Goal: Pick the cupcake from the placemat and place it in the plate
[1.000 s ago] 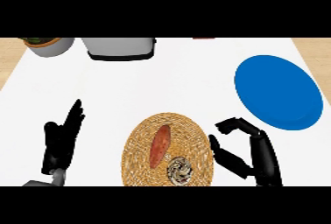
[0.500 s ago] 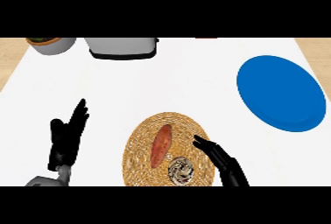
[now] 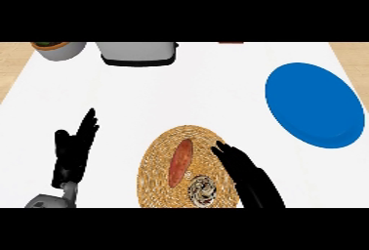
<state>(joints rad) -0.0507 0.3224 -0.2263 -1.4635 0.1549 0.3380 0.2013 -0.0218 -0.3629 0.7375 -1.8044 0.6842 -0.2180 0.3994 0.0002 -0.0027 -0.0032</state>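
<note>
The cupcake (image 3: 202, 189) sits near the front edge of a round woven placemat (image 3: 162, 161), beside an orange-red sausage-like item (image 3: 180, 161). My right hand (image 3: 249, 177) lies over the placemat's right side, fingers straight and pointing up-left, just right of the cupcake and holding nothing. The blue plate (image 3: 314, 104) lies at the far right, apart from the placemat. Open and still, my left hand (image 3: 72, 154) rests at the lower left with its fingers up.
A grey appliance (image 3: 137, 52) stands at the back centre. A bowl-like pot (image 3: 59, 49) sits at the back left corner. Bare white counter (image 3: 202, 97) stretches between the placemat and the plate.
My right hand has swung from right of the placemat onto it, fingers straightening toward the cupcake. The view has shifted slightly left. The left hand keeps its pose.
</note>
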